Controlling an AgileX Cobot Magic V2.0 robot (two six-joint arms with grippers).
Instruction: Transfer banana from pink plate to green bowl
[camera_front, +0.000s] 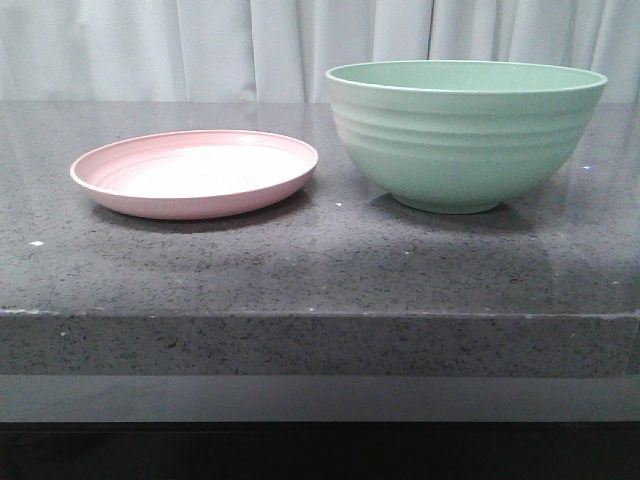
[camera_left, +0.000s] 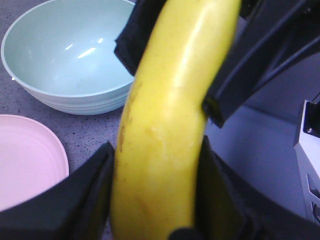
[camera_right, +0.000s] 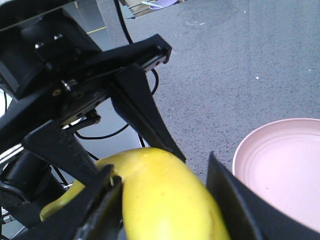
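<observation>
The yellow banana (camera_left: 170, 125) is held off the table and does not show in the front view. My left gripper (camera_left: 157, 150) is shut on it, a finger against each side. My right gripper (camera_right: 160, 170) is shut on the same banana (camera_right: 165, 205); its black fingers (camera_left: 235, 75) also show in the left wrist view, further along the fruit. The pink plate (camera_front: 195, 172) lies bare at the table's left and also shows in both wrist views (camera_left: 25, 155) (camera_right: 285, 165). The green bowl (camera_front: 465, 130) stands to its right, and its inside (camera_left: 65, 55) is bare.
The dark speckled table ends at a front edge (camera_front: 320, 315). A pale curtain (camera_front: 150, 50) hangs behind it. A white-grey box (camera_left: 310, 150) stands off the table beside the arms. Black cables (camera_right: 120, 132) hang near the left arm.
</observation>
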